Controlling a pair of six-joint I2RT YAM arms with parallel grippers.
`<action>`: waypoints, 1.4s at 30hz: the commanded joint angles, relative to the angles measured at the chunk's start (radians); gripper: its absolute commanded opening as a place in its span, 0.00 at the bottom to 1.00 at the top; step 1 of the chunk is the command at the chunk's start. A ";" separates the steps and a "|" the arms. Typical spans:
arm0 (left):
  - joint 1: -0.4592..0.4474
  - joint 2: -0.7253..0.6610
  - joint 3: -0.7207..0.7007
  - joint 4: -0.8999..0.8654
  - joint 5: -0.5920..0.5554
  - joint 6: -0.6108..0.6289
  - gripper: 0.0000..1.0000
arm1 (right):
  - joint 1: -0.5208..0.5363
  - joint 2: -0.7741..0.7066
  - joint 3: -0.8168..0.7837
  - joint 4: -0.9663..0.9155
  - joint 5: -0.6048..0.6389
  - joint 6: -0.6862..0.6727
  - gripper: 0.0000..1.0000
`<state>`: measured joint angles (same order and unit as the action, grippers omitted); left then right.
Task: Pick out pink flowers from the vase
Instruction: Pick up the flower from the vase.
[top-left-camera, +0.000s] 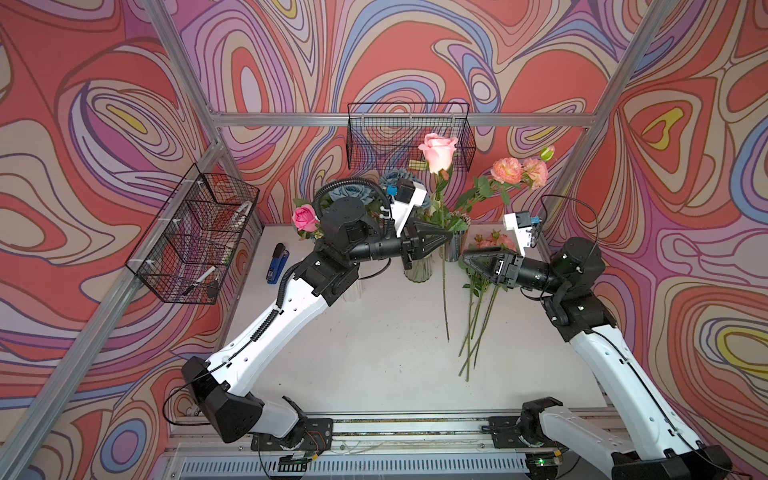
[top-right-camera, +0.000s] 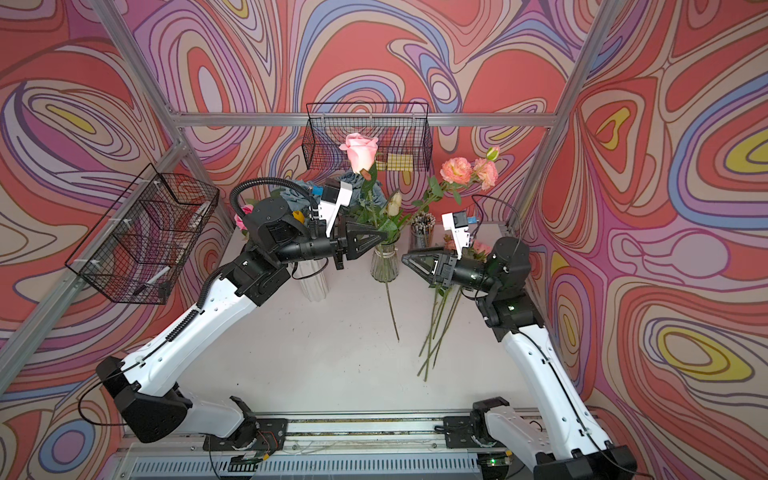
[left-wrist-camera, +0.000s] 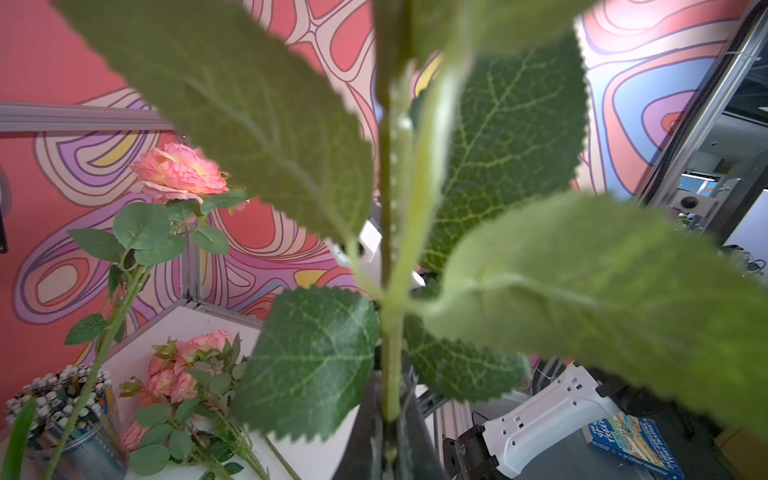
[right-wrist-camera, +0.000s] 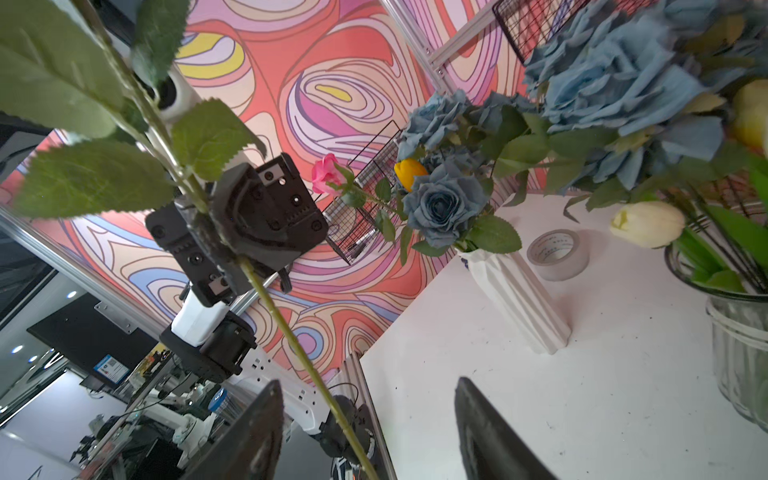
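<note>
A pale pink rose (top-left-camera: 437, 151) on a green stem, peach-pink ruffled blooms (top-left-camera: 506, 169), dusty-blue roses (right-wrist-camera: 442, 203), blue stapler (top-left-camera: 275, 266), white tabletop (top-left-camera: 374, 353), black wire baskets (top-left-camera: 409, 137), swirling red-purple-cream walls (top-left-camera: 104, 83).

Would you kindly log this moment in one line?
left gripper: shut on pink rose stem; pink rose: out of glass vase; right gripper: open beside stem; other pink flowers: some on table, some still in vases

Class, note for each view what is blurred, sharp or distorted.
Left wrist view: near leaves and held stem are soft, the peach-pink bloom behind is sharp. Right wrist view: the closest blue roses blur. Both top views: even light, frame rails splay outward.
</note>
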<state>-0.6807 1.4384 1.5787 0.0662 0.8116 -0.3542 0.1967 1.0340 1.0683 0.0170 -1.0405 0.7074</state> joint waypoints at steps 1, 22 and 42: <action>0.001 0.016 -0.018 0.087 0.058 -0.062 0.00 | 0.025 0.013 0.043 -0.040 -0.001 -0.050 0.61; 0.001 0.088 -0.004 0.129 0.126 -0.132 0.00 | 0.100 0.090 0.124 0.009 -0.046 -0.005 0.32; 0.001 0.109 -0.023 0.171 0.090 -0.140 0.00 | 0.102 0.082 0.169 -0.134 -0.037 -0.096 0.02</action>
<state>-0.6796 1.5360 1.5604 0.1780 0.9005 -0.4797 0.2924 1.1213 1.2137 -0.1104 -1.0752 0.6102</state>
